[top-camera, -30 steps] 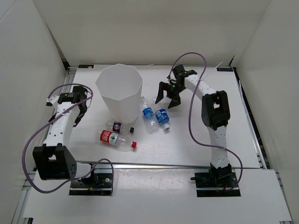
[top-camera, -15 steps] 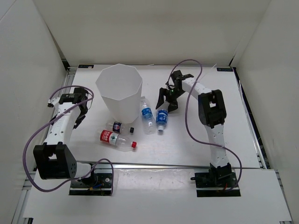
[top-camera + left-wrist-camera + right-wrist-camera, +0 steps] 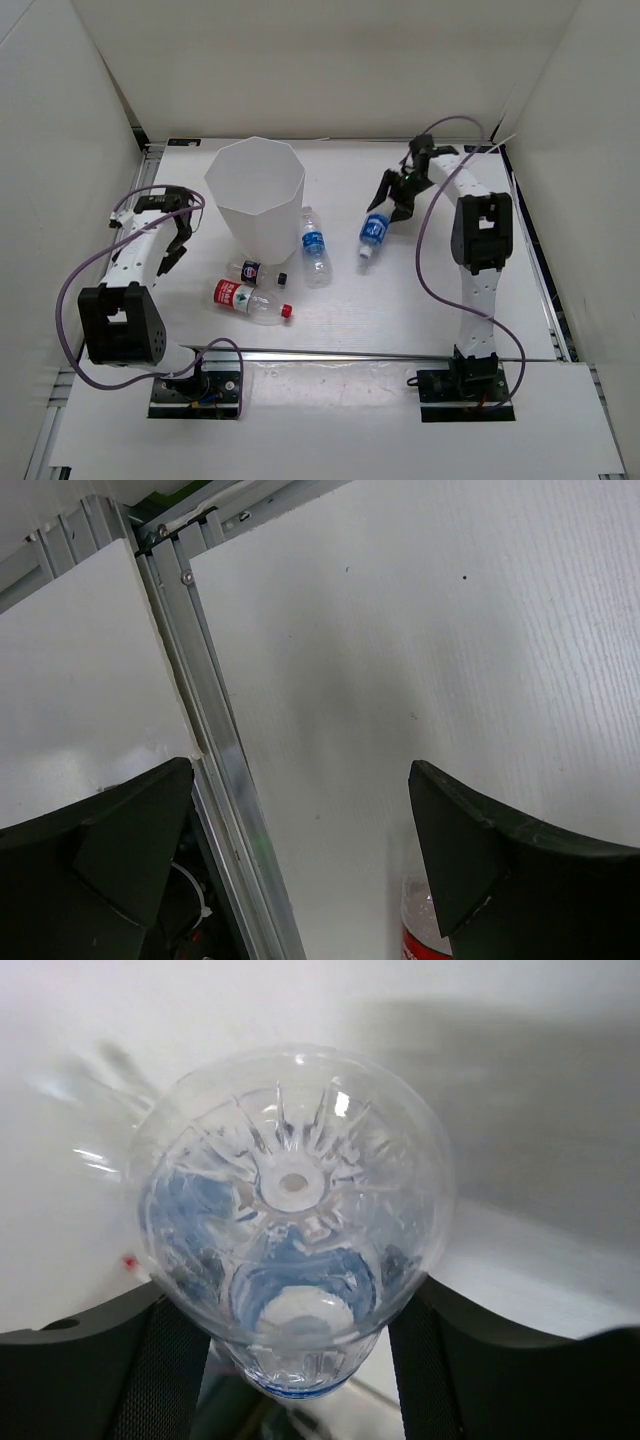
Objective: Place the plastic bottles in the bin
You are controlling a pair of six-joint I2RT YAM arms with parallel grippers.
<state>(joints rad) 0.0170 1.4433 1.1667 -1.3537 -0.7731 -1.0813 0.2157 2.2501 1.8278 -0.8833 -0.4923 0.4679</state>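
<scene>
right end effector (image 3: pixel 390 205): gripping a blue-labelled bottle (image 3: pixel 373 230) cap-down, right of the bin (image 3: pixel 262 228)
left end effector (image 3: pixel 172 245): spread wide, left of the bin
on the bench (image 3: pixel 400 300): second blue-labelled bottle (image 3: pixel 314 245), red-labelled bottle (image 3: pixel 245 298), dark-labelled bottle (image 3: pixel 250 269), all close by the bin

White table (image 3: pixel 400 290) carries bin (image 3: pixel 262 230), blue-labelled bottle (image 3: pixel 315 247), dark-labelled bottle (image 3: pixel 254 270), red-labelled bottle (image 3: pixel 248 299).

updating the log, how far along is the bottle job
Done: nothing yet; no bottle shows inside the bin. In hand: the right gripper grips one blue-labelled bottle, right of the bin. To do: the other blue-labelled bottle, the dark-labelled bottle and the red-labelled bottle lie on the table by the bin. The left gripper is open and empty.
</scene>
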